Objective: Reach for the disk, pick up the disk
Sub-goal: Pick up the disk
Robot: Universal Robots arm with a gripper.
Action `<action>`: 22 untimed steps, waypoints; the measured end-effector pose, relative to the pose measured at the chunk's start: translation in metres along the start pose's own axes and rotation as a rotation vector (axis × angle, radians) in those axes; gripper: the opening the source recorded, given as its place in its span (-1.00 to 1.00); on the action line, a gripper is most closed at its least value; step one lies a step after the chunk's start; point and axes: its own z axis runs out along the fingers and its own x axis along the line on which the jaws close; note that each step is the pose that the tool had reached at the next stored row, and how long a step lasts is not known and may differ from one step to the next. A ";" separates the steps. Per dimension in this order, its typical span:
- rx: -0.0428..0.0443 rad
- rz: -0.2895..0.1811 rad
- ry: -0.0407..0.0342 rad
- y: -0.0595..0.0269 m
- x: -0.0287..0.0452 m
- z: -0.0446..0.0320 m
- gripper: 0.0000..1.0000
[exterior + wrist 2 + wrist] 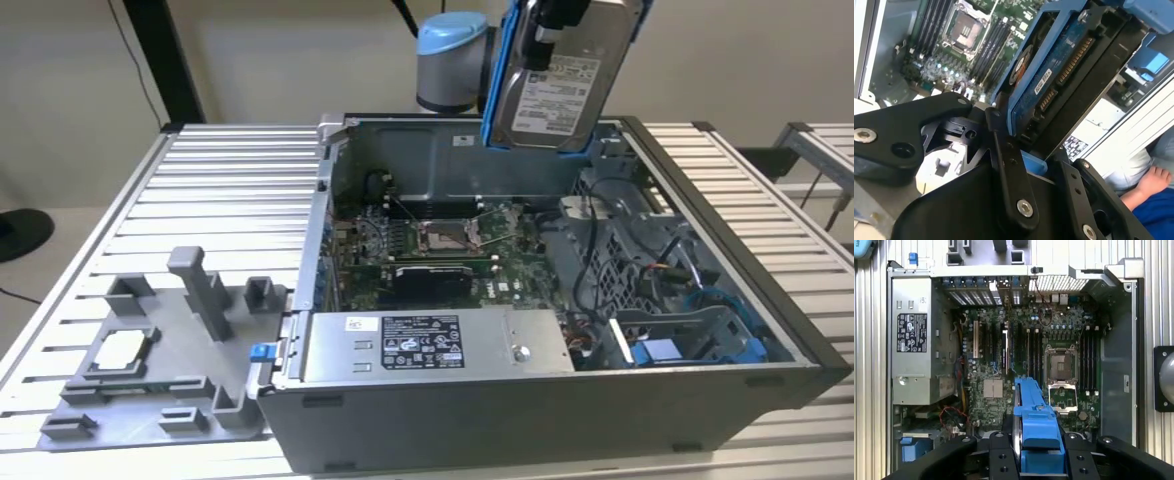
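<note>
The gripper (1036, 462), closest of all in both wrist views, has its black fingers (1002, 460) closed on the disk (1035, 415), one on each side of its blue frame. In the second wrist view the disk's (1054, 65) circuit-board side and its connector face the camera.

In the exterior view the disk (558, 85) is held on edge in the air, with its white label showing, above the far part of the open computer case (534, 420). Beside it is the arm's grey joint with a blue cap (451, 45).

Below, inside the case, the green motherboard (441, 240) lies flat with a square socket near its middle. A long grey box (427, 345) with a black-and-white sticker runs along the case's near wall. Blue plastic brackets (674, 350) sit in the corner toward the exterior view's right.

The case stands on a slatted metal table (227, 170). On the exterior view's left, just beside the case, a grey plastic tray (200, 300) lies on the slats. A small square silver chip (120, 348) rests in one of its pockets.
</note>
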 end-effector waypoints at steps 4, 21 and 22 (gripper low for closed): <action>0.0000 0.000 0.0000 -0.0113 -0.0003 -0.0009 -1.00; 0.0000 0.000 0.0000 -0.0586 -0.0018 -0.0048 -1.00; 0.0000 0.000 -0.0001 -0.0609 -0.0019 -0.0049 -1.00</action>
